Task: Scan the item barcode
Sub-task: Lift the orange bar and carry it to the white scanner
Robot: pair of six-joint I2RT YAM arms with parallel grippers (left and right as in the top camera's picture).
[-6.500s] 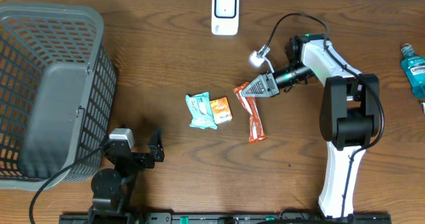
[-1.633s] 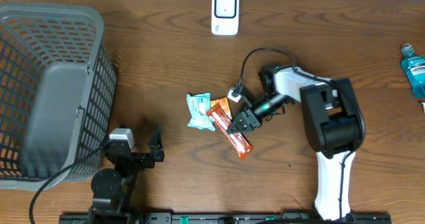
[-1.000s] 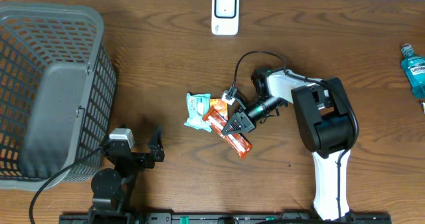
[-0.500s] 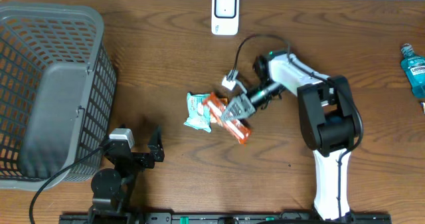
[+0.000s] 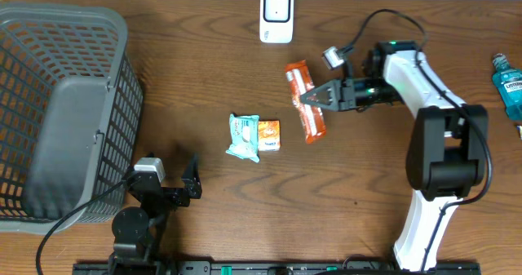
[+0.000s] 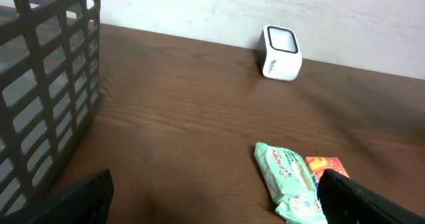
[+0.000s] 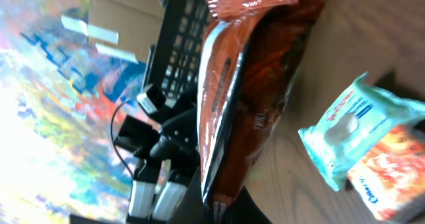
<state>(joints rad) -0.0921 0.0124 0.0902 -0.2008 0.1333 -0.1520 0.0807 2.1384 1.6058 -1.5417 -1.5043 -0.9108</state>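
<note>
Holding the long orange packet (image 5: 297, 77) in the right gripper (image 5: 314, 98), jaws pinched fully together on its thin edge near mid-length, up off the table a short way below and to the right of the scanner (image 5: 276, 15). Step in hand, at a guess: presenting the barcode to the scanner's window. Carry the packet up and leftward to a spot in front of the scanner face, then roll the wrist to turn a flat printed side, not the seam, toward the window. No telling the barcode's place from any view, so try one flat side first, then the other. Keep the wrapper flat and taut to avoid glare from crinkled foil. Hold steady and near, without touching the scanner or snagging the wrist cable (image 5: 359, 30). Left gripper (image 5: 170, 181) spread wide with nothing in it, far below and left of the scanner; leave there. Ignore the teal packet (image 5: 244, 136) and small orange packet (image 5: 270, 134), side by side and touching, below the scanner.
</note>
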